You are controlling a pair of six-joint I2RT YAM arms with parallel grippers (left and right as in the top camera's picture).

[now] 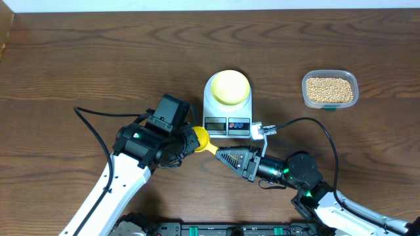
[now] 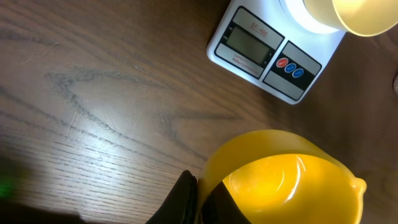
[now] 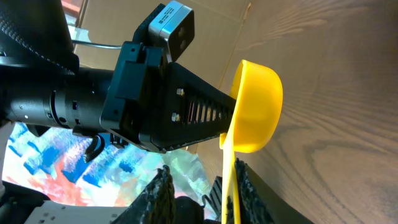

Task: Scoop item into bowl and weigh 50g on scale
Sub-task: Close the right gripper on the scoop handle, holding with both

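The bright yellow scoop (image 1: 199,139) hangs empty just in front of the white scale (image 1: 226,123). My left gripper (image 1: 187,141) is shut on the wall of the scoop's cup (image 2: 286,186), with one finger outside and one inside (image 2: 202,199). My right gripper (image 1: 223,155) is open around the scoop's thin handle (image 3: 229,186), which lies against one finger (image 3: 202,196). The pale yellow bowl (image 1: 229,86) stands empty on the scale's platform and also shows in the left wrist view (image 2: 348,15). The tan beans (image 1: 329,90) fill a clear tub (image 1: 354,82) at the far right.
The scale's display and three buttons (image 2: 264,53) face the front edge. My left arm's black body and its camera (image 3: 124,99) fill the right wrist view behind the scoop (image 3: 258,109). A cable (image 1: 308,121) loops over the table right of the scale.
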